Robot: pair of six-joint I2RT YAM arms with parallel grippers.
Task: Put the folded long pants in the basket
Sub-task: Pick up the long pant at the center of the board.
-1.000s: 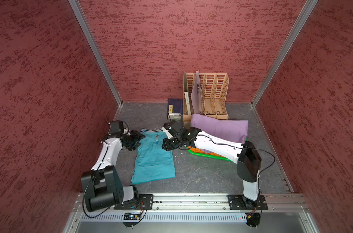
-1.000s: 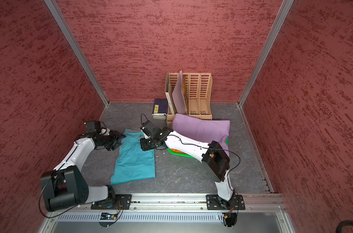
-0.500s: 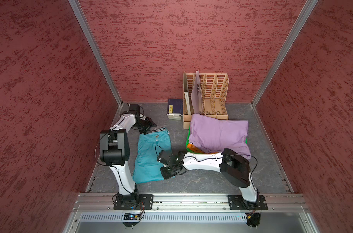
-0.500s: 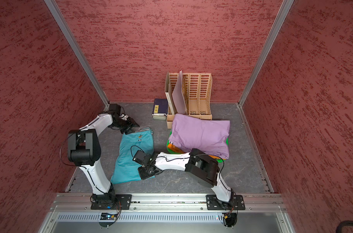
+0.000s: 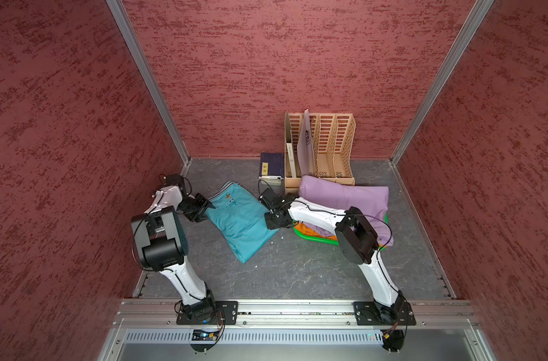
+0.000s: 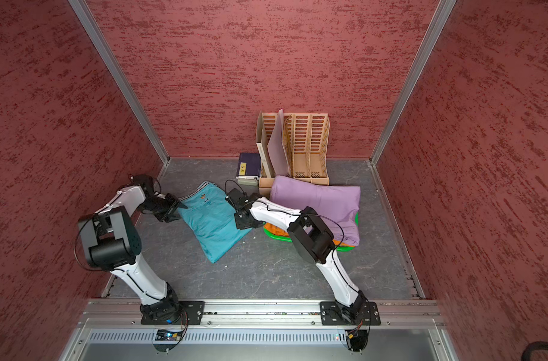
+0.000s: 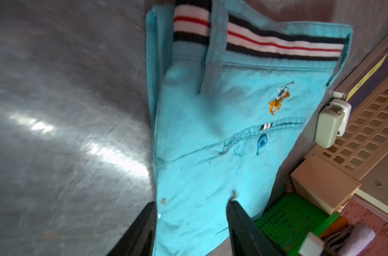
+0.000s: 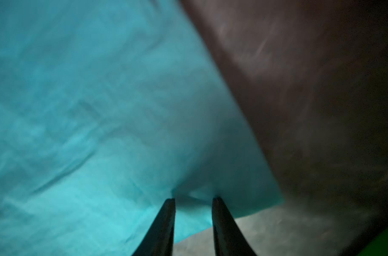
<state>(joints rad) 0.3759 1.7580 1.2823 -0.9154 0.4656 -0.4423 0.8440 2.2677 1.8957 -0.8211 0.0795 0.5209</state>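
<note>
Two end effectors [image 7: 191, 205] [image 8: 193, 199] flank the teal pants [image 5: 240, 218].

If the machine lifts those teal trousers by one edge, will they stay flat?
Probably not: the teal trousers are creased folded cloth, so they would likely droop and unfold. Thin layers, so probably light. Cloth puckers at the right pincer, suggesting it bunches easily.

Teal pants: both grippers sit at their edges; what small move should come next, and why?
Probably close both grippers on the cloth. The teal pants lie flat on the table beside the basket, and the left gripper and right gripper each stand open with teal fabric between the jaws, not yet gripped.
</note>
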